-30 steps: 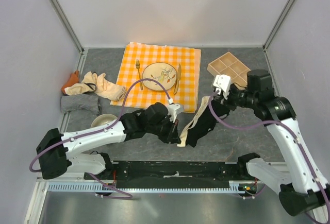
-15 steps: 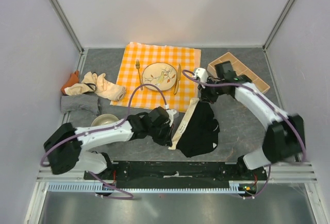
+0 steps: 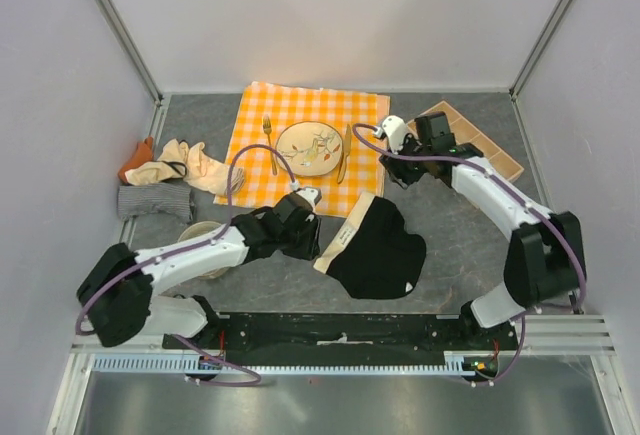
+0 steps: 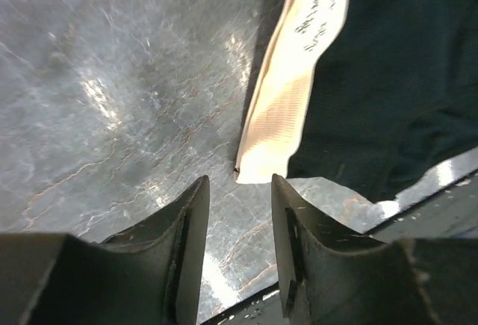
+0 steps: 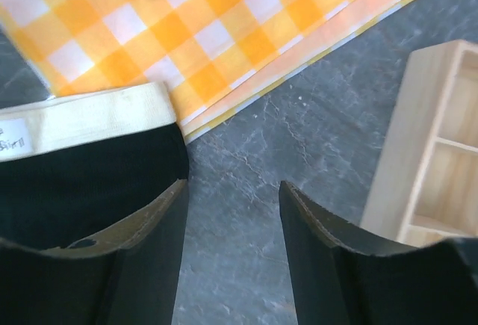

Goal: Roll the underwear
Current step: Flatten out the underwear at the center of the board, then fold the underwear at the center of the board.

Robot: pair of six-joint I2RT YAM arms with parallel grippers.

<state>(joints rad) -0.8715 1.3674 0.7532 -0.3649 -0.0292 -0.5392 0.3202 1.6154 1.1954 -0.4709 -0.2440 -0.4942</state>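
Black pair spread flat, roll not yet started

- Black pair (image 3: 380, 252) lay flat on the grey worktop (image 3: 460, 245), centre front, just clear of the tablecloth (image 3: 310, 105). Its cream band (image 3: 345, 225) ran along the left edge, far end touching the cloth's near hem.
- Left pincer (image 3: 308, 240) low at the near corner of the band. In the wrist view the fingers were parted with only bare worktop between them and the band corner just ahead of the tips. Holding nothing.
- Right pincer (image 3: 398, 170) near the far corner of the band, by the tablecloth edge. In the wrist view the fingers were spread wide over bare worktop, with the band off to one side and the wooden tray (image 5: 433, 138) on the other. Also empty.
- Other garments sat in a pile (image 3: 165, 175) at the far left, well apart from both arms: orange, cream and striped pieces. None looked rolled.
- Step in hand, as I judged it: the laying-out looked done and the arms were placed to begin the roll.
- The next move would call for a grip on one edge, probably the band since both pincers sat at its ends. Both corners should turn together so the roll stays even. The thin cloth lay tight to the worktop, so the tips must get under it cleanly
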